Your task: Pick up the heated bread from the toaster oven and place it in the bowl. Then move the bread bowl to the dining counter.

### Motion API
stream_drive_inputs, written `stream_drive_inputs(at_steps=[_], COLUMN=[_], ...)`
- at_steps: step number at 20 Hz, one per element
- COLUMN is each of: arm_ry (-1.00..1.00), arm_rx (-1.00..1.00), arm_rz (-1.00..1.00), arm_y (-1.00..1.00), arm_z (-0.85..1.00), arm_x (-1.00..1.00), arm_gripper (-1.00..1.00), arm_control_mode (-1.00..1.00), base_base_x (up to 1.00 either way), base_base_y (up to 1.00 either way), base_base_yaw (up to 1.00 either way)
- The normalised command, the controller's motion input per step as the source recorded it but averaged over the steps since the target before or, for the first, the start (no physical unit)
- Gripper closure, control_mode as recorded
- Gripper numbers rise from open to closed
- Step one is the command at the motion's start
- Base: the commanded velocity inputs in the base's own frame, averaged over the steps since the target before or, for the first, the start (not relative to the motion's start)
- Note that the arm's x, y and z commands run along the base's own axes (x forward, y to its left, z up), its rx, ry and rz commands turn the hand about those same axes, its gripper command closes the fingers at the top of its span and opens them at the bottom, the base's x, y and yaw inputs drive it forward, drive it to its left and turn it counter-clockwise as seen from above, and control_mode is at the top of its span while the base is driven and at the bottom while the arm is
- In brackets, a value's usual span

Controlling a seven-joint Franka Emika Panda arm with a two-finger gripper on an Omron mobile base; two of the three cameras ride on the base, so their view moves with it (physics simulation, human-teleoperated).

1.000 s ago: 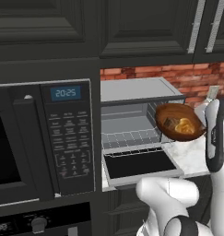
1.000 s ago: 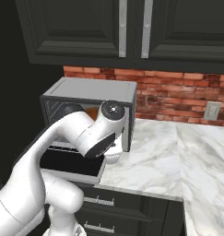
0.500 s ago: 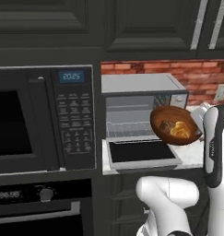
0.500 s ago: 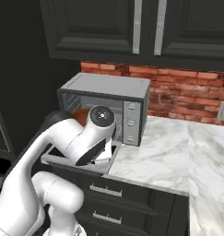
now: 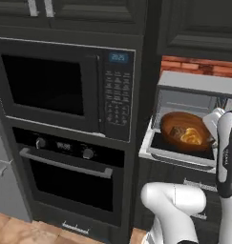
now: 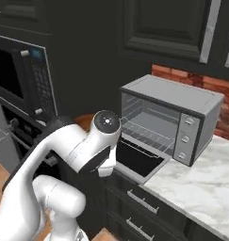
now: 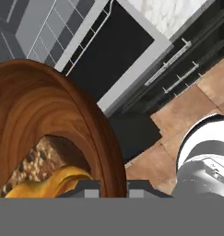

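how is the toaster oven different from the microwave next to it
The toaster oven is silver-grey; the microwave is black. The toaster oven's door hangs open, baring its wire rack; the microwave's door is shut. The toaster oven has side knobs, the microwave a keypad and lit display. Both are boxy, with front doors.

A black microwave (image 5: pixel 65 90) with a keypad sits built into dark cabinets, a wall oven (image 5: pixel 69 176) below it. Red brick wall (image 6: pixel 219 101) runs behind the marble worktop (image 6: pixel 200 183). The floor (image 7: pixel 187 110) is brown tile.

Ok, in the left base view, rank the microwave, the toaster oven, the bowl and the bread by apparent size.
Largest to smallest:
1. microwave
2. toaster oven, partly cut off at the frame edge
3. bowl
4. bread, lying inside the bowl
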Motion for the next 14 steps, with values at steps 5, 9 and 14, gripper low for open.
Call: stream_drive_inputs(at_steps=[5,9,14], arm_ry=[0.00,0.00,0.00], arm_rx=[0.00,0.00,0.00], arm_rz=[0.00,0.00,0.00], arm_y=[0.00,0.00,0.00], arm_z=[0.00,0.00,0.00], arm_x=[0.00,0.00,0.00], arm_gripper=[1.00,1.00,1.00], arm_control_mode=[1.00,1.00,1.00], base_base_x=[-0.91,-0.58,-0.03], base_base_y=[-0.48,-0.08,0.00], base_base_yaw=[0.62,0.94,1.00])
